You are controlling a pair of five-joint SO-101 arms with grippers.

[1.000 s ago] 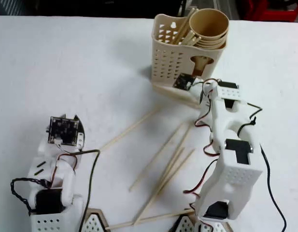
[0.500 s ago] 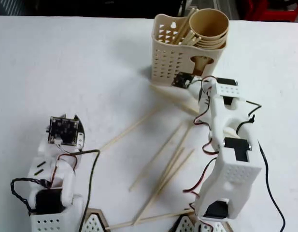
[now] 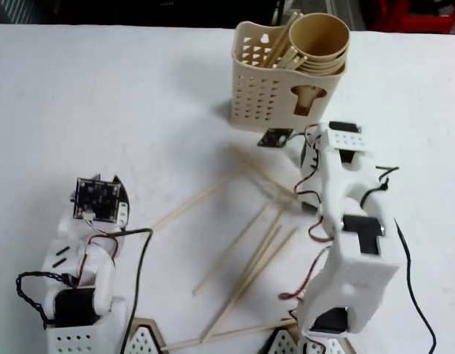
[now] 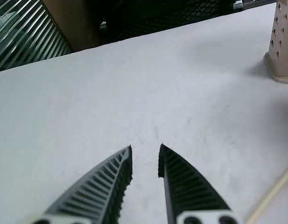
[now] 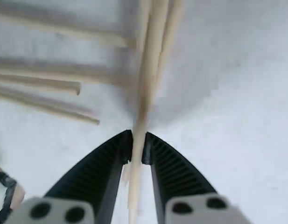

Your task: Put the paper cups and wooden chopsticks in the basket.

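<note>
The cream basket (image 3: 264, 88) stands at the back of the table with stacked paper cups (image 3: 319, 40) and a few chopsticks (image 3: 280, 46) inside. My right gripper (image 5: 138, 140) is shut on one wooden chopstick (image 5: 146, 88), which lies slanted just in front of the basket (image 3: 260, 168). Several more chopsticks (image 3: 238, 247) lie scattered across the middle of the table. My left gripper (image 4: 144, 156) hovers low over bare table at the front left, slightly open with nothing between its fingers. The left arm (image 3: 94, 214) stays well apart from the chopsticks.
The right arm (image 3: 349, 221) stretches from the front edge toward the basket, its cables hanging over some chopsticks. One chopstick (image 3: 227, 333) lies along the front edge between the two arm bases. White tabletop (image 3: 102, 96) spreads wide to the left of the basket.
The right arm has drawn back from the basket, carrying the held chopstick away from the basket's foot toward the middle of the table. The left arm has not moved.
</note>
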